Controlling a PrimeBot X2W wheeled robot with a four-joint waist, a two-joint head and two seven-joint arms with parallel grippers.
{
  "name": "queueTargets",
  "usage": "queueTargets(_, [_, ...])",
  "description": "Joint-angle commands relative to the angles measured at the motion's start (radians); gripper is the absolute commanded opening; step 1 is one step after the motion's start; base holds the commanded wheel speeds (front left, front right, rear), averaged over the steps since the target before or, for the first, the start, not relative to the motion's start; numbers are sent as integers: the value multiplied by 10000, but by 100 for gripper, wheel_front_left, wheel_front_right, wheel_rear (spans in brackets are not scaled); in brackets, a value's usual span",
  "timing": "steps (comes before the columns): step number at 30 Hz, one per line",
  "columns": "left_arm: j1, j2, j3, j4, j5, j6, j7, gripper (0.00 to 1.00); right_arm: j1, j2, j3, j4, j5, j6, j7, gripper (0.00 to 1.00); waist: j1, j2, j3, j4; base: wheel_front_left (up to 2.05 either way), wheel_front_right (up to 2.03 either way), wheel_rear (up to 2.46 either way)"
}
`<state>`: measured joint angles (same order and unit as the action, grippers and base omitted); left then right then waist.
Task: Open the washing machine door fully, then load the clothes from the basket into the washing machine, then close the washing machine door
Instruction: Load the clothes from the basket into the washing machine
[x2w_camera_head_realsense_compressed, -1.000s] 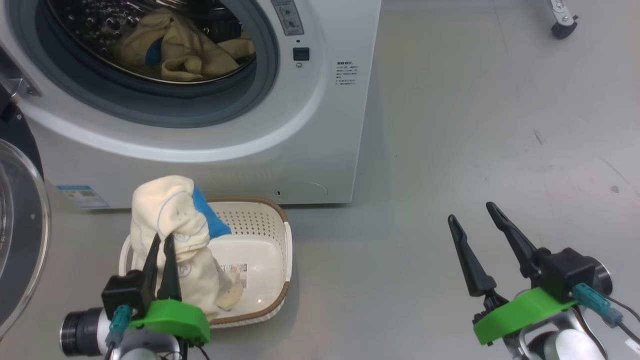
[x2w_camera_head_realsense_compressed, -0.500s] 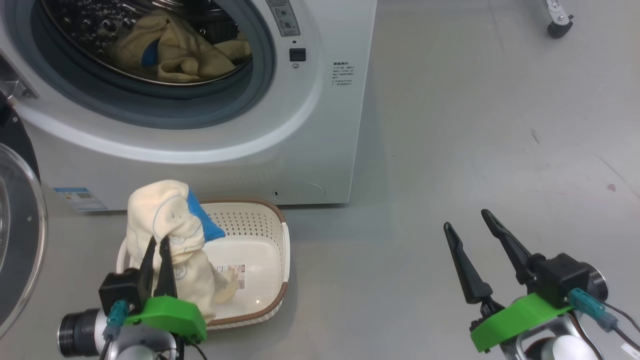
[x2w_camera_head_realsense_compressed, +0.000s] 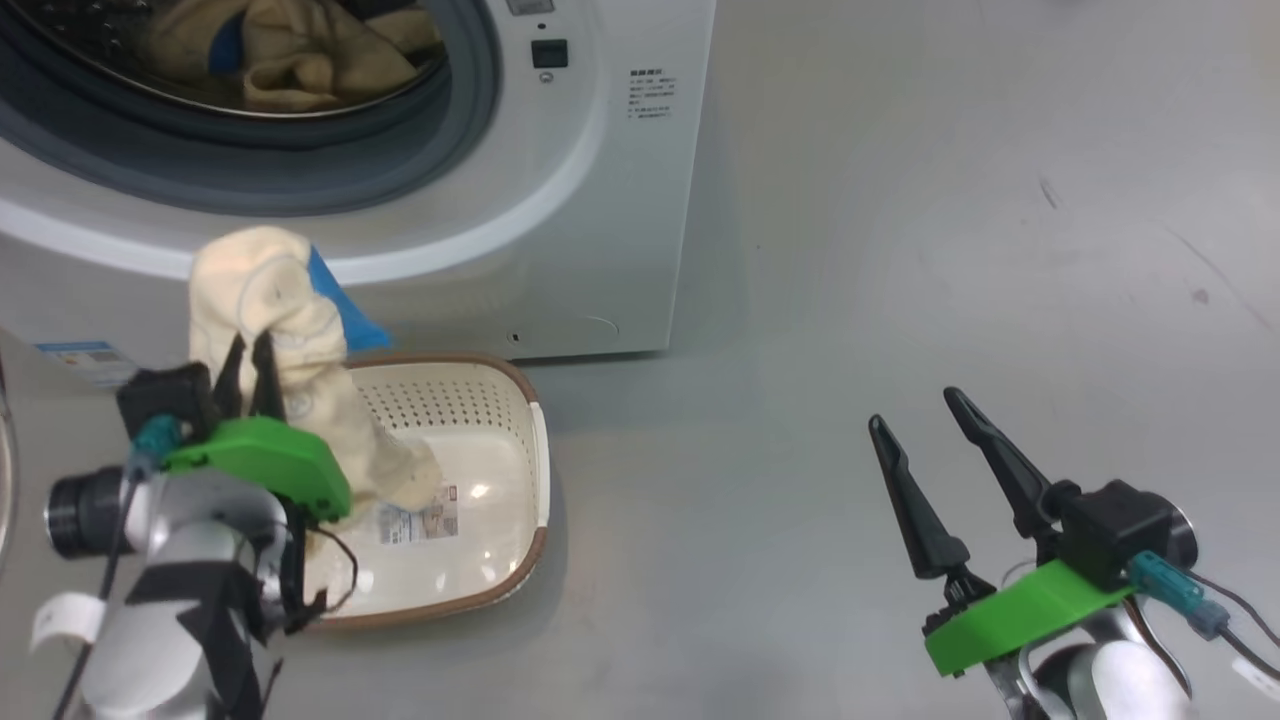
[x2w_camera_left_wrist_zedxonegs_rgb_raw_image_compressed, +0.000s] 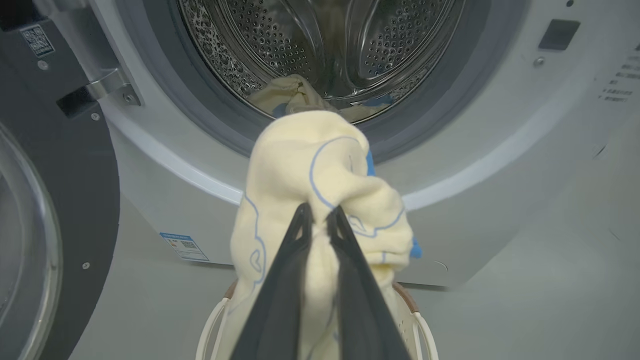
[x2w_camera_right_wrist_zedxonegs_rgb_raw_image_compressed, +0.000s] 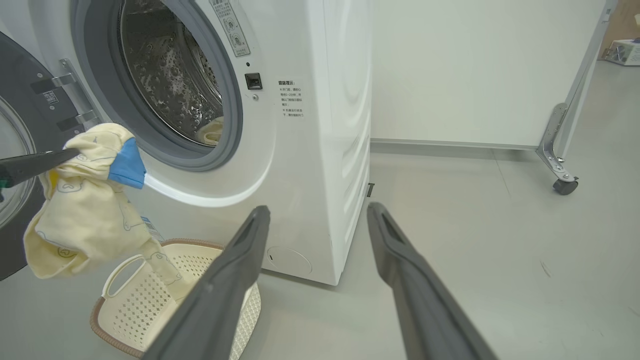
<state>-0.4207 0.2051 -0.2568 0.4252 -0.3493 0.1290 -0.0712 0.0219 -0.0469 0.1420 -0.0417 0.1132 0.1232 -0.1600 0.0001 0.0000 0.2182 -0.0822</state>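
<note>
My left gripper (x2w_camera_head_realsense_compressed: 250, 345) is shut on a pale yellow garment (x2w_camera_head_realsense_compressed: 270, 290) with bear outlines and a blue patch. It holds the garment above the cream basket (x2w_camera_head_realsense_compressed: 530, 470), in front of the washing machine (x2w_camera_head_realsense_compressed: 560, 200). The garment's tail still hangs into the basket. In the left wrist view the fingers (x2w_camera_left_wrist_zedxonegs_rgb_raw_image_compressed: 300, 235) pinch the garment (x2w_camera_left_wrist_zedxonegs_rgb_raw_image_compressed: 300, 165) below the open drum (x2w_camera_left_wrist_zedxonegs_rgb_raw_image_compressed: 325, 45), where more yellow clothes (x2w_camera_left_wrist_zedxonegs_rgb_raw_image_compressed: 290, 90) lie. The black-rimmed door (x2w_camera_left_wrist_zedxonegs_rgb_raw_image_compressed: 90, 175) stands open at the left. My right gripper (x2w_camera_head_realsense_compressed: 912, 408) is open and holds nothing, over the floor to the right.
The basket (x2w_camera_right_wrist_zedxonegs_rgb_raw_image_compressed: 125, 270) sits on the grey floor against the machine's front (x2w_camera_right_wrist_zedxonegs_rgb_raw_image_compressed: 320, 150). A blue label (x2w_camera_head_realsense_compressed: 85, 358) is low on the machine. A wheeled metal frame leg (x2w_camera_right_wrist_zedxonegs_rgb_raw_image_compressed: 565, 185) stands by the white wall at the far right.
The head camera has shifted, moving the machine up and left in view. My left gripper has moved with the garment, bringing it closer to the machine. The right gripper has barely moved.
</note>
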Motion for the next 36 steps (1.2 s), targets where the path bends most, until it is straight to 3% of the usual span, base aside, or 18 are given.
queueTargets(1, [-966,483,518,-22,-115,-96,139,0,-542,-34,274,-266,93,75,-208,100,-1,0,458,-303,0,0,0])
queueTargets(11, [-4022,1373,734,1801,-440,-832,1591,0,-1513,-34,727,186,453,75,-714,100,-1,0,1984,-1139,0,0,0])
queueTargets(23, [-7264,2660,747,2484,-383,-1229,3705,0,-2694,-34,1395,646,954,75,-1001,100,-1,0,3791,-1932,0,0,0])
queueTargets(31, [-8512,3364,736,2462,-191,-1240,4306,0,-3188,-34,1665,504,1291,75,-1014,100,-1,0,4544,-2368,0,0,0])
queueTargets(36, [-9178,3716,641,2295,147,-1136,3951,0,-3367,-34,1843,444,1478,75,-1016,100,-1,0,4905,-2609,0,0,0])
